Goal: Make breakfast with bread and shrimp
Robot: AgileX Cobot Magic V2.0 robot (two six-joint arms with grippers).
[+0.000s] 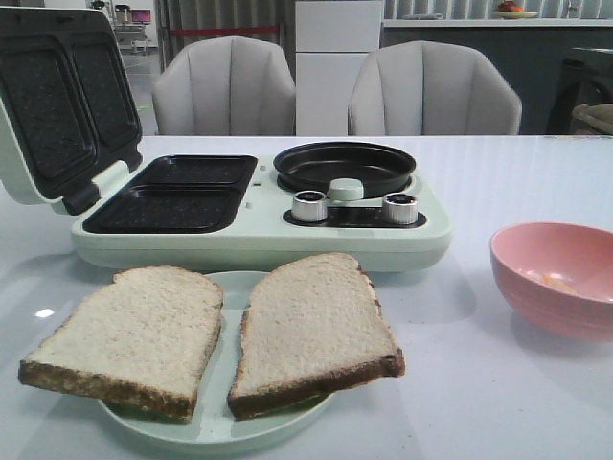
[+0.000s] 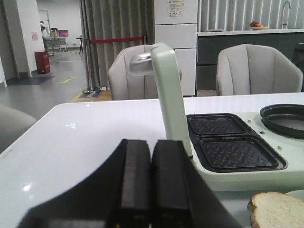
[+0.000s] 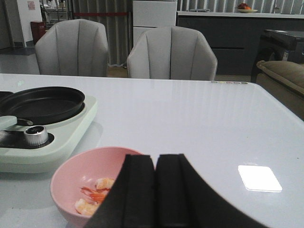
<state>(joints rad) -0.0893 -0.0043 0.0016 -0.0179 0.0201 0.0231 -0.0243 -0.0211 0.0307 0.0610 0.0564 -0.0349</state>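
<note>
From the front, the two bread slices (image 1: pixel 211 335) lie side by side on a pale green plate (image 1: pixel 215 431) just in front of the breakfast maker (image 1: pixel 259 216), whose waffle lid (image 1: pixel 62 105) stands open and whose round pan (image 1: pixel 345 168) sits beside the grill plates (image 1: pixel 177 192); a pink bowl (image 1: pixel 556 278) stands to the maker's right, something pale orange inside it. No arm shows here. The left wrist view has the left gripper (image 2: pixel 151 185) with its pads slightly apart and nothing between them, near the maker's hinge side, a bread corner just beyond. The right wrist view shows the right gripper (image 3: pixel 156 190) likewise slightly open and empty, right in front of the bowl, where the shrimp (image 3: pixel 95 194) rest. The bread looks light, soft and easily crushed, so a gentle pinch at a crust edge seems wisest; the shrimp are likely small and slick, wanting a grip across the curl.
</note>
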